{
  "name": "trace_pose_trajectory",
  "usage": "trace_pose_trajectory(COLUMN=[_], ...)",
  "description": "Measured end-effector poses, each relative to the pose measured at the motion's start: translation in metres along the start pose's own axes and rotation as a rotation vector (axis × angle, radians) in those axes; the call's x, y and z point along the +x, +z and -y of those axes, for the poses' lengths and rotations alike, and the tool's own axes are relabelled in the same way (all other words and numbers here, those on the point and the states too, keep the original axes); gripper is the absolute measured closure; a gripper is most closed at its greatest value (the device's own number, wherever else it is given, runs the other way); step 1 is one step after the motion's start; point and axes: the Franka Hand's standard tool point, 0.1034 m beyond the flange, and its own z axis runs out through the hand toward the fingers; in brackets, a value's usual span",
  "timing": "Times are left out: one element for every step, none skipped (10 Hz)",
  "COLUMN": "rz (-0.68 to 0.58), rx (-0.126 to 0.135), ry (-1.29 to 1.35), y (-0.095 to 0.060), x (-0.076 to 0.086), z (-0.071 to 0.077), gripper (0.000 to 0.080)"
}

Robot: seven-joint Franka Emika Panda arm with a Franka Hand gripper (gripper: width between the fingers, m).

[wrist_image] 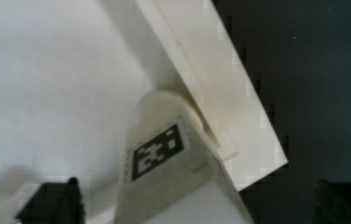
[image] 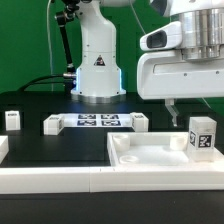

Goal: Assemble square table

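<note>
The square tabletop is a white slab with a raised rim, lying at the front on the exterior view's right. One white tagged leg stands at its right corner. My gripper hangs just above the slab, beside that leg. In the wrist view the leg lies against the slab's rim, and my gripper is open with its dark fingertips apart on either side of the leg, not touching it. Three more legs lie on the black table, one far left and two beside the marker board.
The marker board lies flat in front of the robot base. A long white rail borders the black surface along the front. A green backdrop stands behind.
</note>
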Motion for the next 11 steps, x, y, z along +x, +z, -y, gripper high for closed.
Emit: trace_pose_trajectory(rz=[0.002, -0.004, -0.005, -0.008, -0.007, -0.008, -0.007, -0.007, -0.007, -0.007, -0.007], rx=[-0.016, -0.033, -0.043, -0.054, -0.056, -0.056, -0.06, -0.06, -0.06, -0.06, -0.06], ry=[-0.099, -0.203, -0.284, -0.41, -0.497, -0.519, -0.583, -0.571, -0.571, -0.571, -0.569], y=[-0.0016, -0.0023, -0.0025, -0.0036, -0.0047, -0.0045, -0.0046, -0.0045, -0.0045, -0.0046, -0.0046], x=[0.0008, 0.0019, 0.0026, 0.0052, 0.0071, 0.0067, 0.0072, 0.0071, 0.0071, 0.0072, 0.0072], z=[0.0004, 0.0, -0.001, -0.0026, -0.0032, -0.0023, -0.0031, -0.0031, -0.0031, -0.0031, -0.003], gripper=[0.015, 0.015, 0.015, 0.015, 0.015, 0.015, 0.015, 0.0298, 0.049, 0.049, 0.0512])
